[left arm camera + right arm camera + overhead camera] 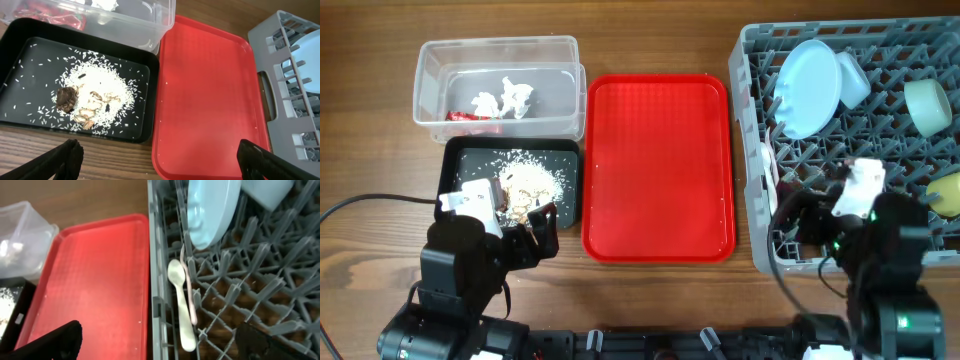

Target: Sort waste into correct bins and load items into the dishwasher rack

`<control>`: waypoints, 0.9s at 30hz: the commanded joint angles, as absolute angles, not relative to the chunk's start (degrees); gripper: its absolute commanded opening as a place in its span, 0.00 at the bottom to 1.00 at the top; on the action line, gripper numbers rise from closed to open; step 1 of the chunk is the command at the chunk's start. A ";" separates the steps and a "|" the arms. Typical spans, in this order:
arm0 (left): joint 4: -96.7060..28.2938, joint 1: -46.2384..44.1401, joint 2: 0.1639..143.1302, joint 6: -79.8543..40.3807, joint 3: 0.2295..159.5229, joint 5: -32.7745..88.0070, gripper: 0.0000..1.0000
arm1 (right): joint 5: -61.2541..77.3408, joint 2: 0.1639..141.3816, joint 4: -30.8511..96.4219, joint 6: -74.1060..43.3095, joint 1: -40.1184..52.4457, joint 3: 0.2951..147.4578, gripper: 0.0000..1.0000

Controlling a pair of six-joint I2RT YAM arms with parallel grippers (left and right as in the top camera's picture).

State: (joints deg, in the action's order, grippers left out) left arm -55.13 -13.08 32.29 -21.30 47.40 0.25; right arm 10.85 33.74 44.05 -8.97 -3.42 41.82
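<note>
The clear tub (430, 80) holds the red wrapper (470, 116) and white tissue (505, 98). The black tray (455, 160) holds rice and brown food leftovers (87, 100). The grey dishwasher rack (760, 60) holds the pale blue plate (810, 85), pale blue bowl (853, 80), mint-green bowl (927, 105) and yellow cup (945, 192). The white spoon (182, 310) and fork (189, 287) lie in the rack by its left wall. My left gripper (157, 160) is open and empty over the black tray. My right gripper (160, 340) is open and empty above the rack's left wall.
A flat red serving tray (660, 165) lies bare between the black tray and the rack. Bare wooden table shows in front of the black tray (100, 155). A black cable (360, 205) runs at the left.
</note>
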 commanded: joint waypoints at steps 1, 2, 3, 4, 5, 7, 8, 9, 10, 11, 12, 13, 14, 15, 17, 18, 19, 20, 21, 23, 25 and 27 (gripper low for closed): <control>-55.09 -13.23 31.97 -21.41 46.92 -0.54 1.00 | 8.97 22.11 41.25 -8.97 -0.99 38.06 1.00; -55.09 -13.23 31.97 -21.43 46.92 -0.54 1.00 | 8.73 19.16 39.38 -8.97 -0.36 36.36 1.00; -55.09 -13.23 31.97 -21.41 46.92 -0.54 1.00 | 8.51 13.89 34.74 -8.97 0.99 32.49 1.00; -55.09 -13.23 31.97 -21.41 46.92 -0.54 1.00 | 8.54 9.61 30.24 -8.99 1.78 28.71 1.00; -55.09 -13.23 31.97 -21.41 46.92 -0.54 1.00 | 8.56 6.44 26.57 -9.06 2.28 25.50 1.00; -55.09 -13.23 31.97 -21.43 46.92 -0.54 1.00 | 8.56 2.26 18.04 -9.15 3.22 18.90 1.00; -55.09 -13.23 31.97 -21.43 46.92 -0.54 1.00 | 8.56 1.32 13.28 -9.04 3.40 15.86 1.00; -55.09 -13.23 31.97 -21.41 46.92 -0.54 1.00 | 8.54 0.67 7.57 -8.51 3.38 12.19 1.00; -55.09 -13.23 31.97 -21.41 46.92 -0.54 1.00 | 8.56 0.32 3.44 -6.98 3.38 9.37 1.00; -55.09 -13.23 31.97 -21.43 46.92 -0.54 1.00 | 8.58 0.16 -1.83 -4.14 3.38 5.76 1.00; -55.09 -13.23 31.97 -21.41 46.92 -0.54 1.00 | 8.54 0.16 -3.68 -2.02 3.38 4.10 1.00; -55.09 -13.23 31.97 -21.43 46.92 -0.54 1.00 | 8.56 0.16 -4.32 0.80 3.38 2.98 1.00; -55.09 -13.23 31.97 -21.43 46.92 -0.54 1.00 | 8.56 0.16 -3.79 4.80 3.38 1.54 1.00; -55.09 -13.23 31.97 -21.41 46.92 -0.54 1.00 | 8.56 0.16 -2.90 4.95 3.38 0.71 1.00; -55.09 -13.23 31.97 -21.43 46.92 -0.54 1.00 | 8.10 0.16 -0.73 4.49 3.38 0.30 1.00; -55.09 -13.23 31.97 -21.41 46.92 -0.54 1.00 | 8.10 0.16 -0.62 4.49 3.38 0.30 1.00; -55.09 -13.23 31.97 -21.41 46.92 -0.54 1.00 | 8.10 0.27 -0.60 4.47 3.38 0.32 1.00; -55.09 -13.23 31.97 -21.43 46.92 -0.54 1.00 | 8.10 0.38 -0.60 4.49 3.38 0.30 1.00; -55.09 -13.23 31.97 -21.41 46.92 -0.54 1.00 | 8.10 0.56 -0.60 4.47 3.38 0.30 1.00; -55.09 -13.23 31.97 -21.41 46.92 -0.54 1.00 | 8.10 0.64 -0.60 4.49 3.38 0.30 1.00; -55.09 -13.23 31.97 -21.43 46.92 -0.54 1.00 | 8.10 0.64 -0.60 4.49 3.38 0.30 1.00; -55.09 -13.23 31.97 -21.41 46.92 -0.54 1.00 | 8.10 0.64 -0.60 4.49 3.38 0.30 1.00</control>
State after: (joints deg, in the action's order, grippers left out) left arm -55.24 -13.08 32.29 -21.30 47.16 0.25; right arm 8.88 0.99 -0.36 3.36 3.09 0.36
